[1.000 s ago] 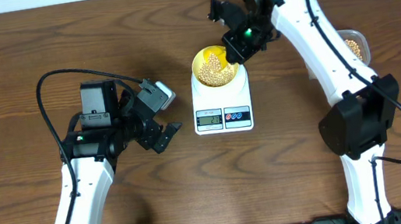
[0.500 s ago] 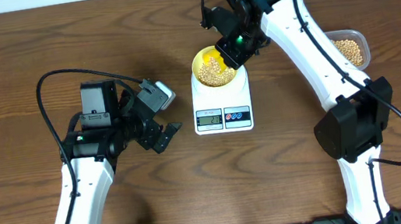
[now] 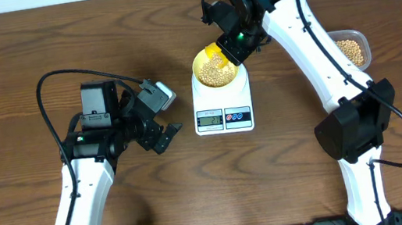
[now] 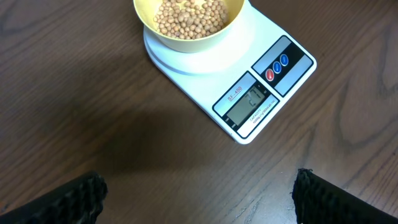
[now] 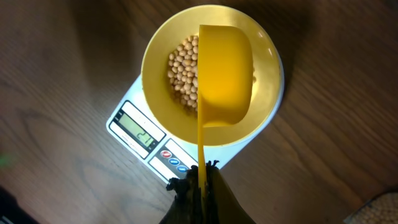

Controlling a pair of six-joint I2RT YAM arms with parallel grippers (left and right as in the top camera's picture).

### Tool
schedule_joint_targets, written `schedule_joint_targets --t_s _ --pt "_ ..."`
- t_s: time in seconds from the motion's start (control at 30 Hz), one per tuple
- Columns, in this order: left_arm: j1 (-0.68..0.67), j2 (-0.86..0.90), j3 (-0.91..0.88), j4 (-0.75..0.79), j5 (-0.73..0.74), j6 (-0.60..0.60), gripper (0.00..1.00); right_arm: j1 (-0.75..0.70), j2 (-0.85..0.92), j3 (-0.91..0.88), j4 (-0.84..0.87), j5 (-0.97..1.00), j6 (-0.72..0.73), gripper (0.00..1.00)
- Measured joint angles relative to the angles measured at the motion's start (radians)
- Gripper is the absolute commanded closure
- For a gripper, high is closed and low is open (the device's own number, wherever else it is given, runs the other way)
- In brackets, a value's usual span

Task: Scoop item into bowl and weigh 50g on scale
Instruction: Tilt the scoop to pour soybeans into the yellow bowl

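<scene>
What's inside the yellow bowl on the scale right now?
A pile of tan beans lies in the bowl. The yellow scoop, held over it by the right hand, covers part of the inside in the wrist view.

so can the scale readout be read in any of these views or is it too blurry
Overhead: the display on the scale is small, but digits starting with 2 can be made out. Left wrist: in focus, but the digits are faint and tilted, not legible. Right wrist: clearest, two dark digits starting with 2, second uncertain; the scoop hides part of the bowl.
</scene>
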Motion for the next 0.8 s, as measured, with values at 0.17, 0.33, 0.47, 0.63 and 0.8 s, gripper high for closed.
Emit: schedule_joint_targets --t_s 0.17,0.33,0.47,0.63,0.8 --pt "0.000 0.000 0.000 0.000 0.000 0.000 0.02 0.015 0.000 0.002 0.000 0.031 -0.014 0.99" --pt "0.000 0.000 0.000 0.000 0.000 0.000 0.02 0.045 0.000 0.002 -0.001 0.072 -0.024 0.99" --pt "0.000 0.000 0.000 0.000 0.000 0.000 0.03 0.060 0.000 0.002 -0.003 0.104 -0.028 0.99" --pt "0.000 0.000 0.000 0.000 0.000 0.000 0.02 0.072 0.000 0.002 -0.003 0.148 -0.035 0.99" --pt "0.000 0.000 0.000 0.000 0.000 0.000 0.02 0.077 0.000 0.002 -0.003 0.168 -0.037 0.99"
